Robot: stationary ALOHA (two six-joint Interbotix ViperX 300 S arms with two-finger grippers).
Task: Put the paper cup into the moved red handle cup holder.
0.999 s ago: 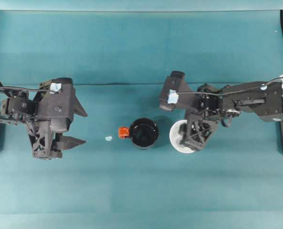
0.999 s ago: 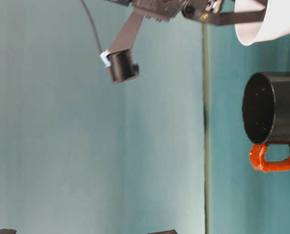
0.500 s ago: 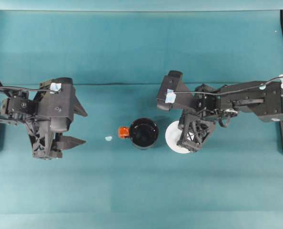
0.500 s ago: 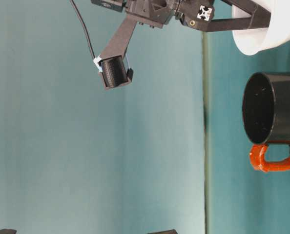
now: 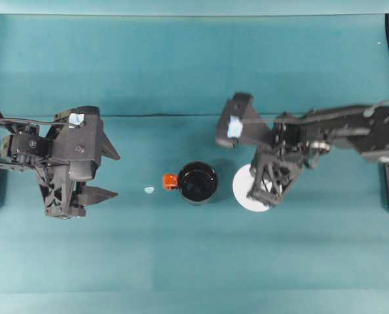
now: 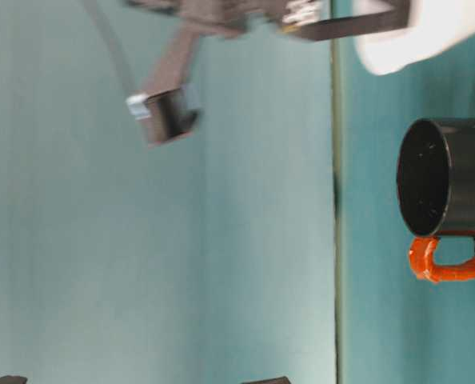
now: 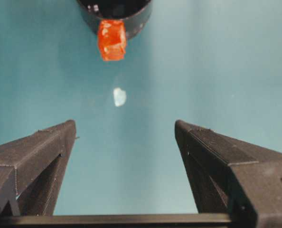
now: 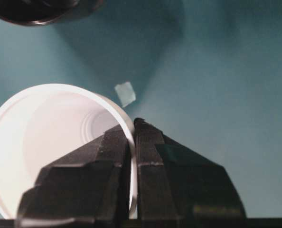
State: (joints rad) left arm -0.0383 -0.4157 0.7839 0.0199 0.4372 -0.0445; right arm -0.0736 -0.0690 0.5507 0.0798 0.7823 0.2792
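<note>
Shifted since half a second ago: white paper cup [image 5: 247, 191] carried slightly further from the glossy black round cup holder with the red-orange handle stub [image 5: 197, 182], back to roughly its place of one second ago, just beside the holder on the side opposite the handle. Right gripper [image 8: 133, 130] with fingers [image 8: 153, 164] pinched narrow on the cup's rim wall, one finger inside and one outside, cup mouth facing the wrist camera. In the table-level view, white cup [image 6: 405, 36] smeared by motion blur and cut by the picture's edge, raised clear of the teal surface [image 5: 194, 261]; arm above it blurred too. Holder [image 6: 445, 178] unmoved, upright on the surface, handle pointing away from the cup. Left gripper [image 7: 124, 130] unchanged, well apart from the holder on the handle side, fingers [image 7: 36, 152] spread wide, nothing between them. Small pale scrap [image 5: 148, 190] on the surface near the handle, between holder and left gripper. Holder cropped at the top edge of both wrist views. Much of the cup masked by the right gripper overhead.
</note>
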